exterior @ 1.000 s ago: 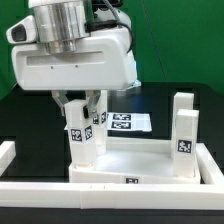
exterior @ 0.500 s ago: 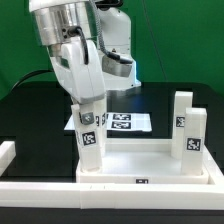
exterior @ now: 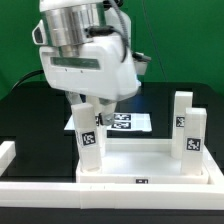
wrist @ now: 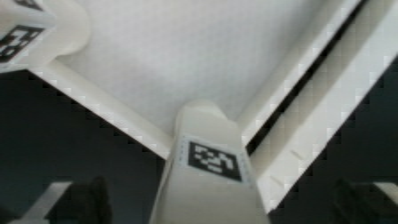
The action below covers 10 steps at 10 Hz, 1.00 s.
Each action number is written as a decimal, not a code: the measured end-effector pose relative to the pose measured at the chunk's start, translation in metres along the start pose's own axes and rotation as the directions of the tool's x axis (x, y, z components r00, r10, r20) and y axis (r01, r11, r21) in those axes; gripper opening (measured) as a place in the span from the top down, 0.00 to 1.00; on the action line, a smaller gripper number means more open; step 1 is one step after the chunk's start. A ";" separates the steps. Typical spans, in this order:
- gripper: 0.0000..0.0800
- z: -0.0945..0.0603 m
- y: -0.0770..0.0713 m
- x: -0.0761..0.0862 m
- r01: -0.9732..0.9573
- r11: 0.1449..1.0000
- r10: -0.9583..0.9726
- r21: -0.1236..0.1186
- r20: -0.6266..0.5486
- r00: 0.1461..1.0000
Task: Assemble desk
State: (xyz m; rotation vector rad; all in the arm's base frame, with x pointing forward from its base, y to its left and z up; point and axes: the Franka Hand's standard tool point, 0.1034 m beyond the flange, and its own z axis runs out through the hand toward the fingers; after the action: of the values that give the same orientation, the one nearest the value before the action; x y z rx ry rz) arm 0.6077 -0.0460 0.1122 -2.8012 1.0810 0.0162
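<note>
The white desk top (exterior: 150,160) lies on the black table with its rim up. A white tagged leg (exterior: 90,140) stands upright in its corner on the exterior view's left. Two more legs (exterior: 190,132) stand at the right side. My gripper (exterior: 88,108) is right above the left leg, fingers straddling its top. In the wrist view the leg (wrist: 214,160) stands between my dark fingers (wrist: 54,205), with a gap on each side, so my gripper (wrist: 210,205) is open. The desk top (wrist: 196,60) fills the view beyond it, and another leg (wrist: 25,40) shows at a corner.
The marker board (exterior: 128,122) lies flat behind the desk top. A white rail (exterior: 100,205) runs along the front of the table, with a white piece (exterior: 8,152) at the exterior view's left. A green wall stands behind.
My wrist has turned one way and then partway back above the left leg. The leg has stayed upright in the same corner. The desk top has moved a little to the right.
</note>
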 end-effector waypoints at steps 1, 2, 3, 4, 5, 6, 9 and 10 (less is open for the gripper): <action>0.20 0.000 0.001 -0.001 0.102 0.995 -0.102 0.000 -0.002 0.995; 0.19 0.001 0.002 0.000 0.136 0.991 -0.136 -0.001 -0.001 0.991; 0.19 0.001 0.002 0.000 0.202 0.979 -0.202 -0.004 -0.001 0.979; 0.19 0.001 0.003 0.001 0.281 0.960 -0.281 -0.006 -0.001 0.960; 0.19 0.001 0.004 0.001 0.352 0.936 -0.352 -0.007 0.001 0.936; 0.19 -0.001 0.004 0.003 0.489 0.872 -0.489 -0.025 0.011 0.872; 0.19 -0.003 -0.001 0.004 0.547 0.836 -0.547 -0.035 0.004 0.837; 0.31 -0.003 -0.001 0.004 0.533 0.845 -0.533 -0.035 0.003 0.846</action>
State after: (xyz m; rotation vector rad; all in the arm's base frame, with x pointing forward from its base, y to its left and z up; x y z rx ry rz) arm 0.6114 -0.0482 0.1149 -3.0278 0.2639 -0.0334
